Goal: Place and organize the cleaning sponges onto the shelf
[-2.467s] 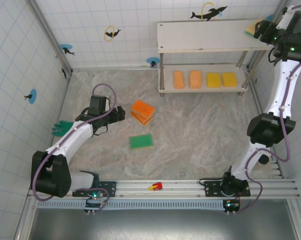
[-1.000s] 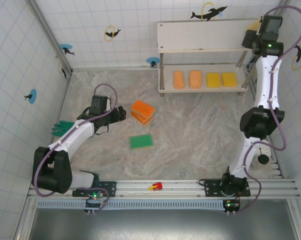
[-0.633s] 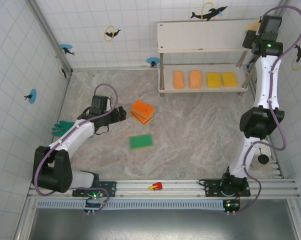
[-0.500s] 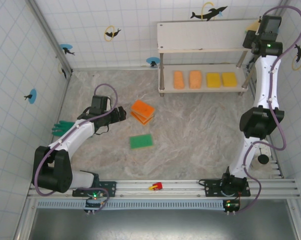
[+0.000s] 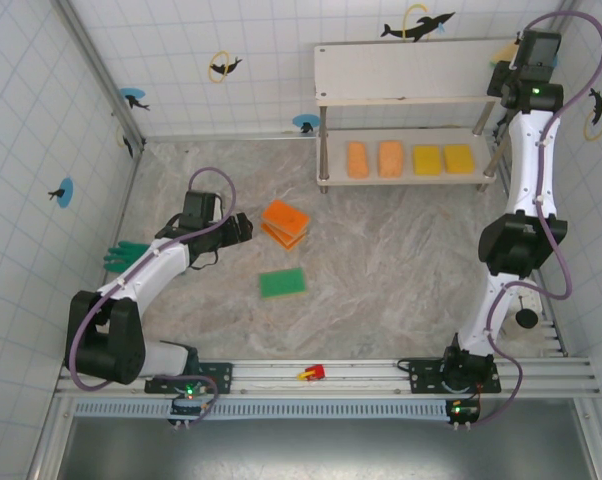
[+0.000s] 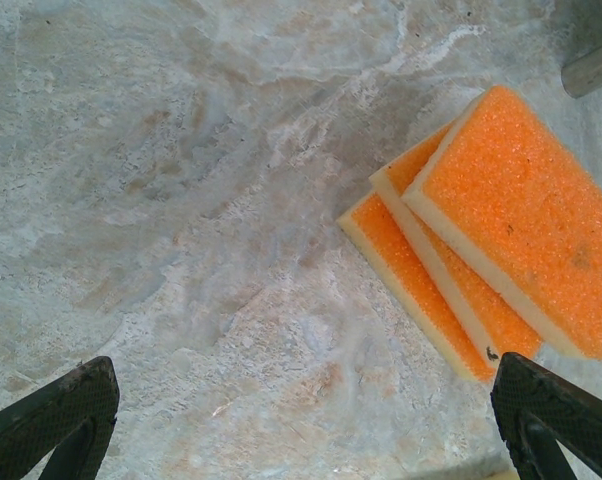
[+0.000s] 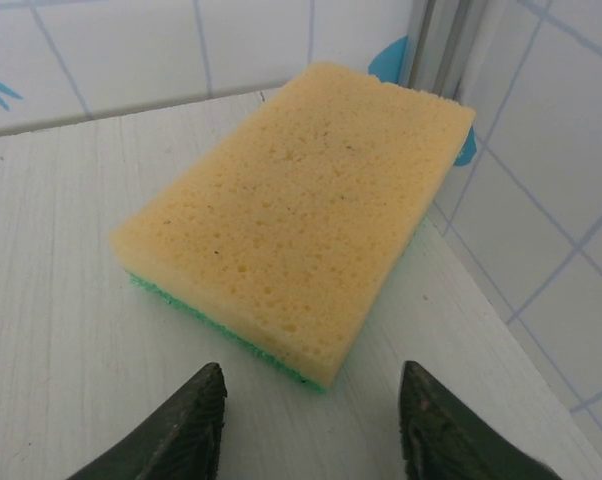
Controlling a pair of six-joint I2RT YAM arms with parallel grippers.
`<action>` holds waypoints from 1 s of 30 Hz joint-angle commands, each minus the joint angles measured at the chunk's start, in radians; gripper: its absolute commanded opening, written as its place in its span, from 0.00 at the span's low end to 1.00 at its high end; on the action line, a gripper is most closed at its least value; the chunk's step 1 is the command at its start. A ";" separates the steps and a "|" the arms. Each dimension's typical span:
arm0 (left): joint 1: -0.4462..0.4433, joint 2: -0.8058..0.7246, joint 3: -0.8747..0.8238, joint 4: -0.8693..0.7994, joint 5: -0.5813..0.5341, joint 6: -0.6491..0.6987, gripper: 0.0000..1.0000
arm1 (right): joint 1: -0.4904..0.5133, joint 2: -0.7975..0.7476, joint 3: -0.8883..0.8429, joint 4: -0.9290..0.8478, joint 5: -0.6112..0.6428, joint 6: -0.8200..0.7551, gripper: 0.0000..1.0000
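On shelf: five sponges; yellow sponge lies free just ahead of my parted right claw.
To do: orange stack ahead of my open left claw; green sponge.

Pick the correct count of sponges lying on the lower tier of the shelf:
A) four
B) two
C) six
A: the lower board of the shelf carries two orange sponges and two yellow sponges, lined up side by side in one row.
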 commanded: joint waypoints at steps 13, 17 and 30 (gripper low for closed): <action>0.008 0.017 -0.003 0.018 0.004 -0.003 0.97 | -0.003 0.004 0.030 -0.015 -0.023 -0.018 0.23; 0.008 0.013 -0.004 0.017 0.001 -0.001 0.97 | -0.009 -0.035 -0.020 0.006 -0.057 -0.017 0.20; 0.008 0.008 0.014 0.013 0.016 0.008 0.97 | -0.027 -0.186 -0.178 0.090 -0.108 0.082 0.39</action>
